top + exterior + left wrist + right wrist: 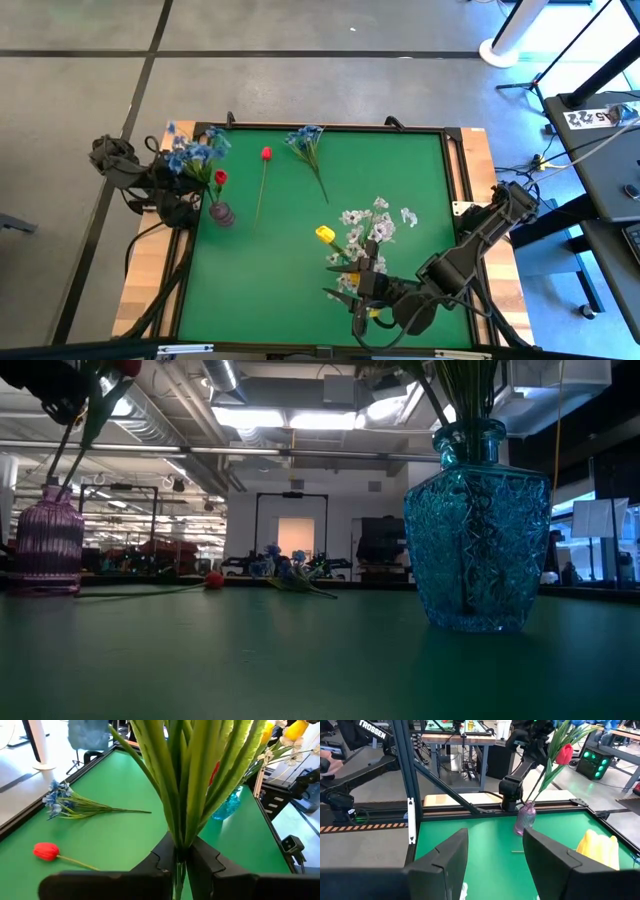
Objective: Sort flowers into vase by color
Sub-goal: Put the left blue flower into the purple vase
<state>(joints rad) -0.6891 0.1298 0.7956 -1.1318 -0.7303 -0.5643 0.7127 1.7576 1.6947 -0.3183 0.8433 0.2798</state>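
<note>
The left gripper [176,862] is pinching a blue sprig's [220,178] green stalk just above the purple vase [222,213], while the right gripper [495,855] is waiting with fingers apart beside the blue vase [478,520]. A red tulip [266,154] and another blue sprig [306,140] are lying beyond the purple vase. These stems look light and springy, so gripping low on the stalk seems wisest.

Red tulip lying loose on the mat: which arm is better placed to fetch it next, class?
Probably the left: its gripper is nearer the red tulip, though shut on another stem; the right gripper waits farther off.
</note>
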